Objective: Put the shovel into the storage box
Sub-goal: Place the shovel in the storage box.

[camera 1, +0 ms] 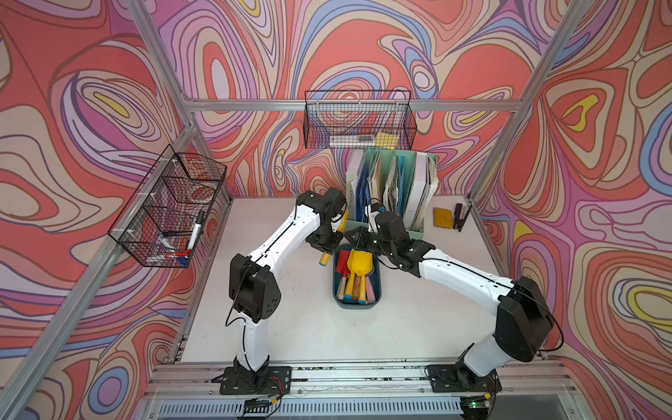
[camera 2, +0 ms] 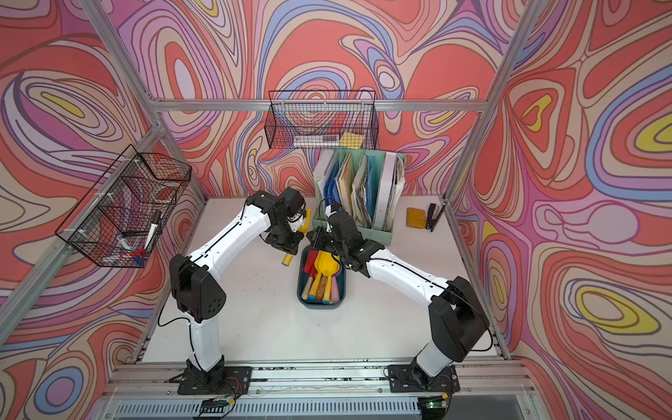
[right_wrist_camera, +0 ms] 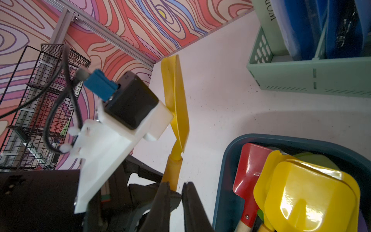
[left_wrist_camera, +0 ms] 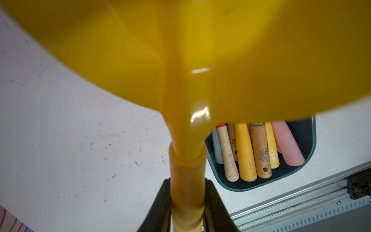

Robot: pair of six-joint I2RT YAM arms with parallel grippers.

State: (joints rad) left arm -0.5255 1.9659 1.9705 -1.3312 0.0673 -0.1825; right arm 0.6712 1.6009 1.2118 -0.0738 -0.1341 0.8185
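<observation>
Left gripper is clamped on the handle of the yellow shovel; its fingers press both sides of the shaft at bottom centre of the left wrist view. In both top views the shovel sits just left of the upper-left corner of the storage box, outside it. The blade points toward the top of the frame, the handle end toward the bottom. Can't tell how high off the table it is.

The storage box is mid-table, centre of frame, long side running top to bottom. It holds other shovels: red and yellow blades at the upper end, handles at the lower end.

Right gripper hangs over the box's upper end in a top view, jaws nearly together, nothing between them. The held shovel is right beside it.
</observation>
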